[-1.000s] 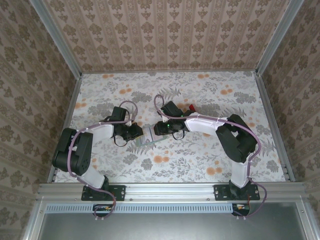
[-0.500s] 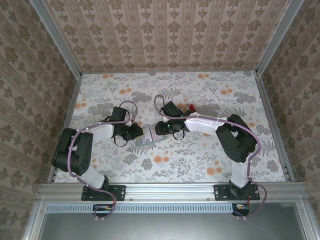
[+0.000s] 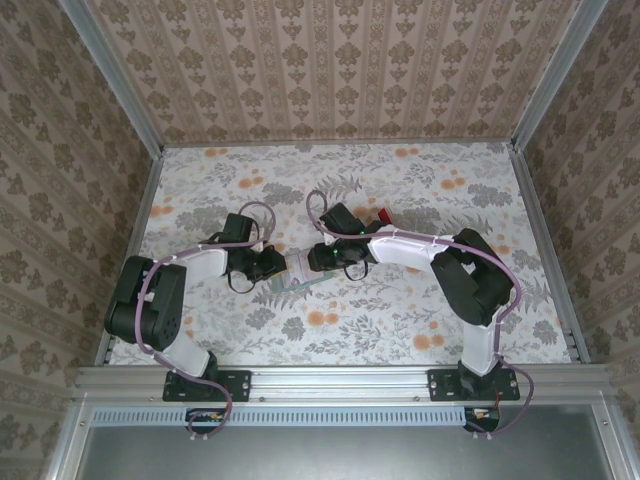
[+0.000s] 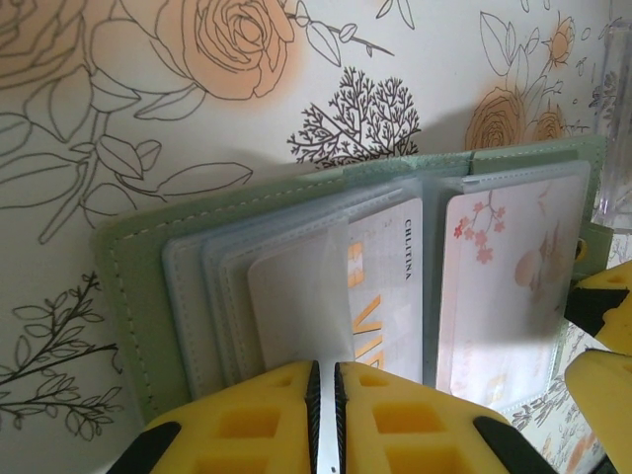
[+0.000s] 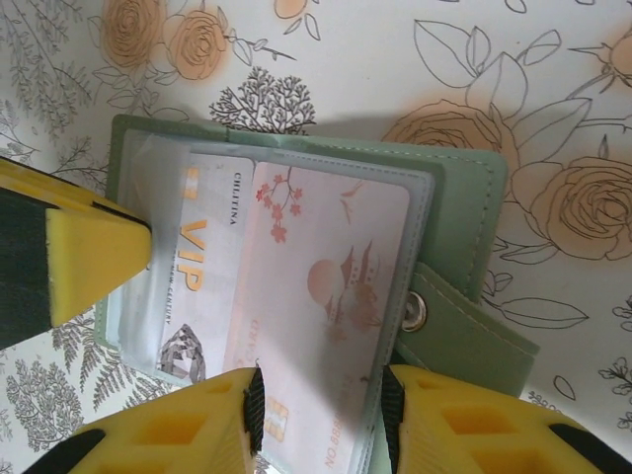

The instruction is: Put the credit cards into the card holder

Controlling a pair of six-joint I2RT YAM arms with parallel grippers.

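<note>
- Left gripper: jaws together on a clear sleeve, likely pinning the card holder open at frame centre.
- Right gripper: jaws apart astride a pale card, lower centre; grip cannot be told, presumably feeding it in.

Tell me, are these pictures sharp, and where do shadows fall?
Left wrist view: card holder crisp, left tool at the bottom edge slightly soft. Right wrist view: a soft shadow lies on the tablecloth beyond the card holder. Top view: evenly lit.
</note>
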